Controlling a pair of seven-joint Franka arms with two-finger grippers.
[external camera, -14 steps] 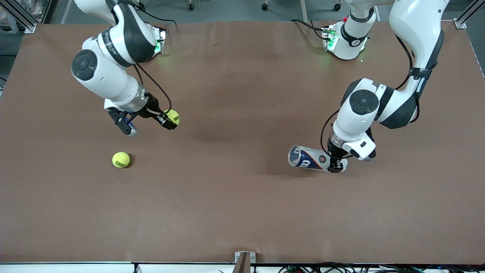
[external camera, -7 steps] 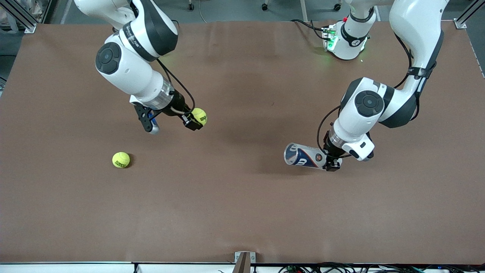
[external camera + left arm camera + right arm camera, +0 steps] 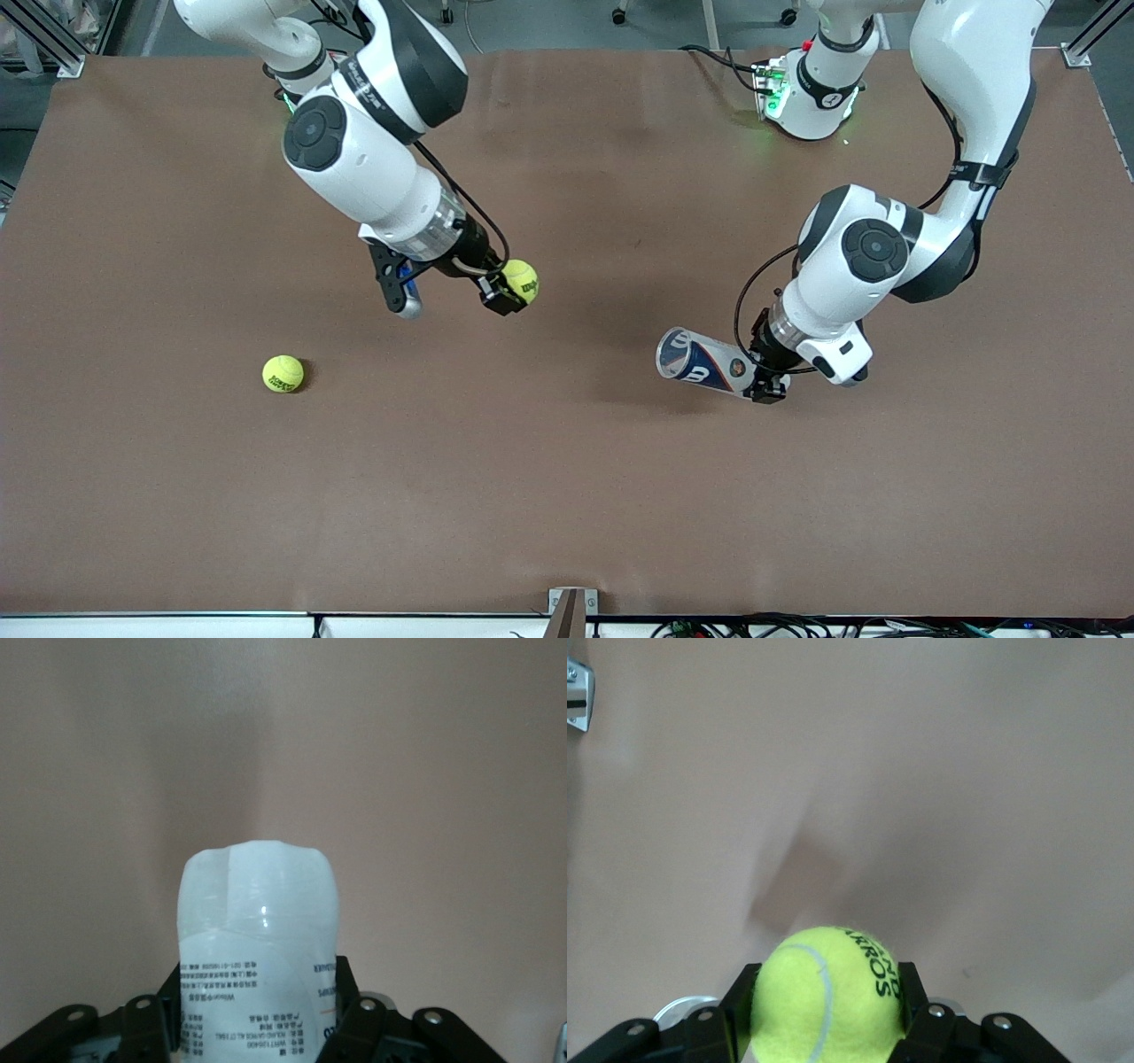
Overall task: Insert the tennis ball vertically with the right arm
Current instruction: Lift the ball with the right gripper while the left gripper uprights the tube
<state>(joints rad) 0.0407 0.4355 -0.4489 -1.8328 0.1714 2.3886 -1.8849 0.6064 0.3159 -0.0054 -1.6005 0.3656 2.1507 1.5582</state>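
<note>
A spare tennis ball (image 3: 283, 373) lies on the table (image 3: 567, 496), well clear of both my grippers and toward my right arm's end. My right gripper (image 3: 509, 295) is up over the middle of the table with its jaws clamped on the tennis ball (image 3: 520, 281) I mean to insert; in the right wrist view that ball (image 3: 829, 992) fills the gap between the fingers (image 3: 735, 1001). My left gripper (image 3: 767, 383) is clamped around the closed end of the ball can (image 3: 700, 363), which slants with its open mouth toward my right gripper. I judge this the carry step. Next the can must stand mouth-up, then I bring the ball over the mouth and lower it in. How steeply the can tilts I cannot tell exactly.
</note>
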